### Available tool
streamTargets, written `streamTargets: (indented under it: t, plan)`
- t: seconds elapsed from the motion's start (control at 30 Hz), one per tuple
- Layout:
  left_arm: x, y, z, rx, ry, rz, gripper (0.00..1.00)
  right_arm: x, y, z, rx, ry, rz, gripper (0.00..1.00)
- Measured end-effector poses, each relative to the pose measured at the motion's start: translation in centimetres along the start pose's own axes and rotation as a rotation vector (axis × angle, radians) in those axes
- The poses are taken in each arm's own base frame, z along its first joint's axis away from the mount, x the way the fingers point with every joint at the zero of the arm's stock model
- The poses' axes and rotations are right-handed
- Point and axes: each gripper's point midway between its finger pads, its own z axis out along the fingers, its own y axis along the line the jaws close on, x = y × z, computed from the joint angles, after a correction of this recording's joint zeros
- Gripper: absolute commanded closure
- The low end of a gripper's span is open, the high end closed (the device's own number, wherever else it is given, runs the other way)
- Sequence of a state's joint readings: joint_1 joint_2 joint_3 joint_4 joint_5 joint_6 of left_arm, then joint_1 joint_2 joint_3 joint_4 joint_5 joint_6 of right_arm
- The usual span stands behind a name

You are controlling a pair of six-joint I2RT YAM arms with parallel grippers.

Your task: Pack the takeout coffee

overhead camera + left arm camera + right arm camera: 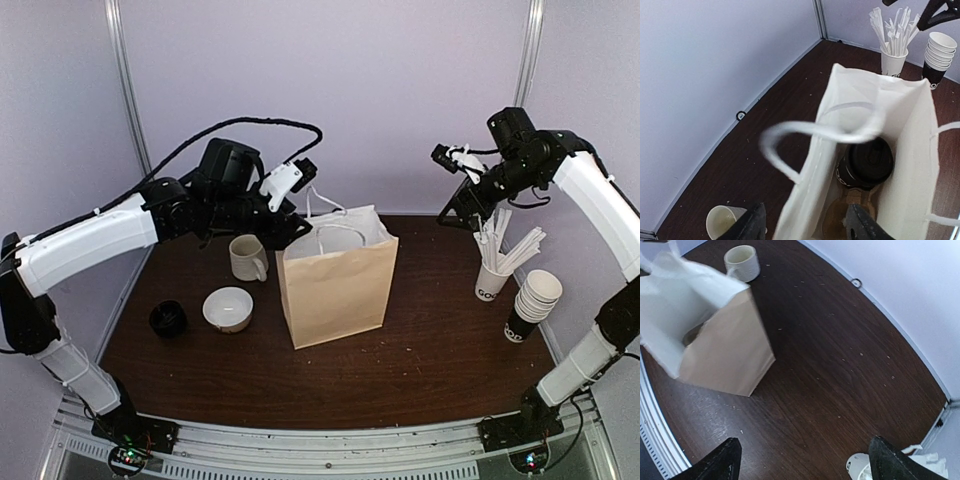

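The takeout coffee, a black paper cup with a black plastic dome lid (865, 162), stands upright on the floor of the open brown paper bag with a white lining (335, 290), its long axis vertical and its lid facing up towards the left wrist camera. From where I stand the left arm is plainly the nearer one. It reaches across from its side of the table, with the wrist tipped down over the bag's mouth.

The cup lies below the left gripper (806, 210) and a little ahead of it. The two fingers are spread apart. One hangs outside the bag's far wall and the other over its interior, so they straddle the rim without pinching it or the looped white handle (790, 132). Nothing is held.

The right gripper (804, 445) hovers high and well apart from the bag, above the white cup of paper-wrapped straws (492, 280). Its fingers are spread wide over bare table.

I judge the packing nearly done. Any lift by the left arm has to go straight up, or the inner finger may snag the handle or the thin wall and tilt the bag.
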State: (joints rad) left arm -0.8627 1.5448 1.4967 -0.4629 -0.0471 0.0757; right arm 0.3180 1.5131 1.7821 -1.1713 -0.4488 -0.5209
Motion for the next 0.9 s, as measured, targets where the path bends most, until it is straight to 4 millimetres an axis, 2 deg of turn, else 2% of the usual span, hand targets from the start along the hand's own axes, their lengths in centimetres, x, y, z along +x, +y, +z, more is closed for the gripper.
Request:
streamTargets:
  t: [0.1,0.2,0.33,0.43,0.53,0.63,0.77,0.9]
  plan:
    - [-0.2,0.3,-0.5,-0.015,-0.004,0.002,0.36,1.1,-3.4,-0.5,0.091,-0.003,0.098,0.17]
    - [-0.7,0.9,-2.1,-0.041,-0.015,0.018,0.31,3.4,-6.3,-0.7,0.182,0.027,0.187,0.25]
    - [-2.5,2.5,-5.7,-0.115,-0.076,0.052,0.3,6.7,-8.2,-1.1,0.276,0.083,0.263,0.48]
    - [-3.0,4.5,-8.0,-0.198,-0.122,0.057,0.3,8.3,-8.7,-1.6,0.323,0.112,0.299,0.48]
    - [-1.8,6.3,-9.1,-0.273,-0.133,0.041,0.29,8.9,-9.0,-1.9,0.356,0.125,0.311,0.46]
    - [0.3,7.2,-9.0,-0.31,-0.104,0.029,0.28,9.2,-9.3,-2.4,0.386,0.134,0.316,0.41]
    - [3.1,7.4,-8.0,-0.325,-0.052,0.024,0.27,9.8,-9.2,-3.0,0.412,0.146,0.32,0.41]
    - [3.3,7.3,-7.9,-0.324,-0.051,0.021,0.27,10.8,-8.8,-2.7,0.407,0.175,0.329,0.43]
